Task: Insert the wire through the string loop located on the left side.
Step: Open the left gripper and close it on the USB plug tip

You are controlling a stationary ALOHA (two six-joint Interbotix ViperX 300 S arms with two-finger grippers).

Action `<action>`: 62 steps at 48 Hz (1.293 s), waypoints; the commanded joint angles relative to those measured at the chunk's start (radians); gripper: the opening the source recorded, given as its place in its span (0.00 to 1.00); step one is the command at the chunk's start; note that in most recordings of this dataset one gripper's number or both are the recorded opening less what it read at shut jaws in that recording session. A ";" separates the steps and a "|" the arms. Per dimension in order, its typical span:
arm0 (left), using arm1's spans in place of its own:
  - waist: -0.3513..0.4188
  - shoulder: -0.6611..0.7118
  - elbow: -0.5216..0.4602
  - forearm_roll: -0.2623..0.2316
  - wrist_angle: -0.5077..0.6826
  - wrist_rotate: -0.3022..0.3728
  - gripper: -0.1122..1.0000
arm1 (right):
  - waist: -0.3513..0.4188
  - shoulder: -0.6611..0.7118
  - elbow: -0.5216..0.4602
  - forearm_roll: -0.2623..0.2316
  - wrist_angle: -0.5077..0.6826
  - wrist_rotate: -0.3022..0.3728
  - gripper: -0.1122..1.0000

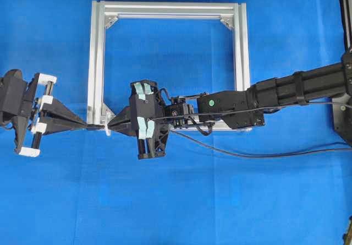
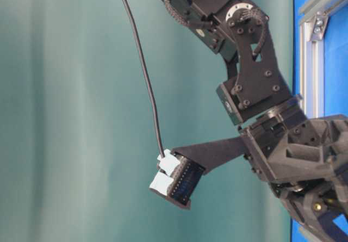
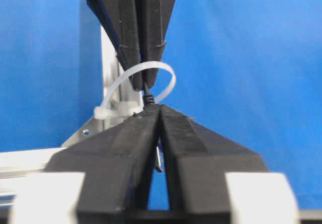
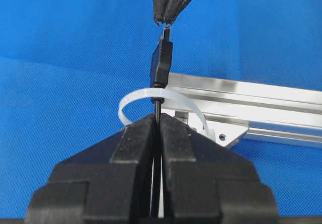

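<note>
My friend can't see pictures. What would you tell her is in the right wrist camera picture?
A thin black wire passes through a whitish string loop, with the right gripper pinching it below and the left gripper at its tip above. Behind sits a silver frame bar on blue cloth.

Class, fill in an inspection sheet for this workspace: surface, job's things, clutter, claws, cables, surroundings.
Surface: blue cloth, with a silver frame lying on it.
Job's things: wire passes through the white loop at the frame's lower left corner.
Clutter: nothing seen.
Claws: right claw is shut on the wire before the loop; left claw looks shut on the plug tip beyond it.
Cables: the wire's slack trails right across the cloth.
Surroundings: teal backdrop.
</note>
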 commanded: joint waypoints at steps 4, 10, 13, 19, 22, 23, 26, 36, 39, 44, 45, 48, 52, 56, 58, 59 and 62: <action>-0.003 -0.002 -0.017 0.002 -0.005 -0.003 0.32 | -0.002 -0.018 -0.018 0.000 -0.003 -0.002 0.10; -0.003 -0.002 -0.021 0.002 -0.003 -0.002 0.68 | -0.002 -0.018 -0.018 0.000 -0.003 -0.002 0.10; -0.003 -0.002 -0.023 0.002 -0.003 -0.003 0.83 | -0.002 -0.018 -0.017 0.000 -0.002 -0.002 0.10; -0.003 0.000 -0.023 0.002 -0.003 -0.003 0.92 | -0.002 -0.020 -0.017 0.000 -0.003 -0.002 0.10; -0.003 0.002 -0.026 0.002 -0.003 -0.003 0.91 | -0.002 -0.020 -0.017 0.000 -0.002 -0.002 0.10; -0.003 0.003 -0.028 0.002 -0.003 -0.003 0.90 | -0.002 -0.020 -0.017 0.000 -0.003 -0.002 0.10; -0.003 0.017 -0.034 0.002 -0.003 -0.003 0.89 | -0.002 -0.018 -0.017 0.000 -0.003 -0.002 0.10; -0.003 0.133 -0.074 0.002 -0.003 -0.003 0.88 | -0.002 -0.018 -0.017 0.000 -0.005 -0.002 0.10; -0.003 0.172 -0.081 0.002 -0.003 -0.003 0.88 | -0.002 -0.018 -0.018 0.000 -0.005 -0.002 0.10; -0.003 0.222 -0.091 0.000 -0.008 -0.003 0.88 | -0.002 -0.018 -0.018 0.000 -0.005 -0.002 0.10; -0.003 0.233 -0.094 0.000 -0.008 -0.003 0.88 | -0.002 -0.018 -0.018 0.000 -0.003 -0.002 0.10; -0.003 0.244 -0.098 0.000 -0.008 -0.003 0.88 | -0.002 -0.018 -0.018 0.000 -0.003 -0.002 0.10; -0.003 0.244 -0.101 0.000 -0.009 -0.003 0.88 | -0.002 -0.018 -0.018 0.000 -0.003 -0.002 0.10; -0.003 0.242 -0.098 0.000 -0.009 -0.003 0.88 | -0.002 -0.020 -0.018 0.000 -0.003 -0.002 0.10; -0.003 0.241 -0.097 0.000 -0.009 -0.003 0.88 | -0.002 -0.018 -0.018 0.000 -0.003 -0.002 0.10; -0.003 0.241 -0.097 0.000 -0.009 -0.003 0.88 | -0.002 -0.018 -0.018 0.000 -0.003 -0.002 0.10; -0.003 0.239 -0.097 0.000 -0.011 -0.003 0.88 | -0.002 -0.018 -0.018 0.000 -0.003 -0.002 0.10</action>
